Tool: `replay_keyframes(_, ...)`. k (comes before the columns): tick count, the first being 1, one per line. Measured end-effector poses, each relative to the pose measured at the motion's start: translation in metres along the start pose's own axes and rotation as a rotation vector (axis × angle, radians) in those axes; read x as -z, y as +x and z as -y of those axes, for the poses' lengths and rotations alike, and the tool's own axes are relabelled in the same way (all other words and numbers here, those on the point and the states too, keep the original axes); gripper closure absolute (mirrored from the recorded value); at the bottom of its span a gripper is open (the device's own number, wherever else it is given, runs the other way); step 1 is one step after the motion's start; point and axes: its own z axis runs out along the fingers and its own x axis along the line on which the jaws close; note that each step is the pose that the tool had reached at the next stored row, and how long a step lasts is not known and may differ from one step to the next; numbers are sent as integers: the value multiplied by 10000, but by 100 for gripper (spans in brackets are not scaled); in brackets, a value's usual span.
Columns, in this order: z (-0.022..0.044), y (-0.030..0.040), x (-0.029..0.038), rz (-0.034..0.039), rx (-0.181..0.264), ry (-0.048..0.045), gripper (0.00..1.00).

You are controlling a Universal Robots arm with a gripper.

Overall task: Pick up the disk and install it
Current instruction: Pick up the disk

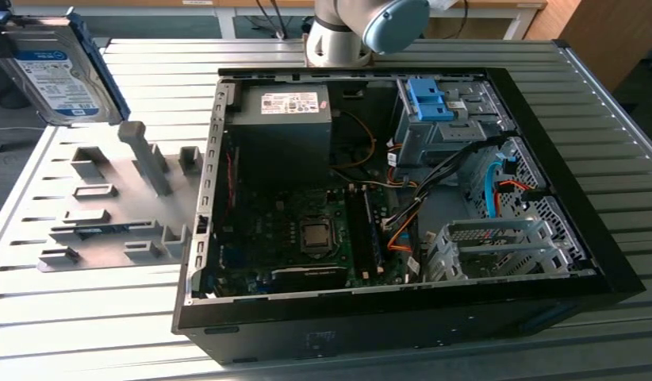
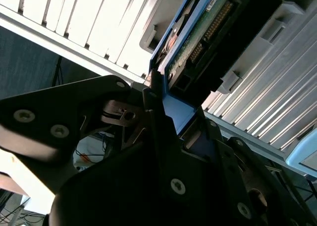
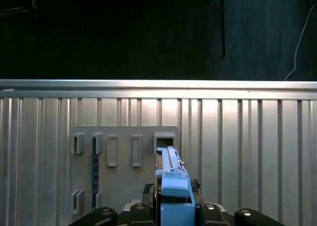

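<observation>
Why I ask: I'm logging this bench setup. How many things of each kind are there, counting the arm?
disk: 1
computer case, open: 1
grey fixture plate: 1
robot arm: 1
Total: 4

No legible print except the logos on the disk (image 1: 56,75)

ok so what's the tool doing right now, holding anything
The tool is shut on the disk, clamping its blue-framed end.
</observation>
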Motion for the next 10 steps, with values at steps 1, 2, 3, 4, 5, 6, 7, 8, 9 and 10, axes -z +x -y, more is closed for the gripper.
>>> replay_keyframes(1,0,0,12,0,0,0,63)
replay_keyframes(2,0,0,23,1,0,1,63)
replay_keyframes(3,0,0,35,1,0,1,63)
replay_keyframes(4,0,0,47,0,0,0,63)
replay_keyframes(5,-1,0,60,0,0,0,63)
replay_keyframes(6,-1,0,72,1,0,1,63)
replay_keyframes(7,-1,0,84,0,0,1,63)
replay_keyframes(8,-1,0,95,0,0,1,63)
replay_keyframes(9,-1,0,106,1,0,1,63)
replay_keyframes(10,-2,0,117,1,0,2,63)
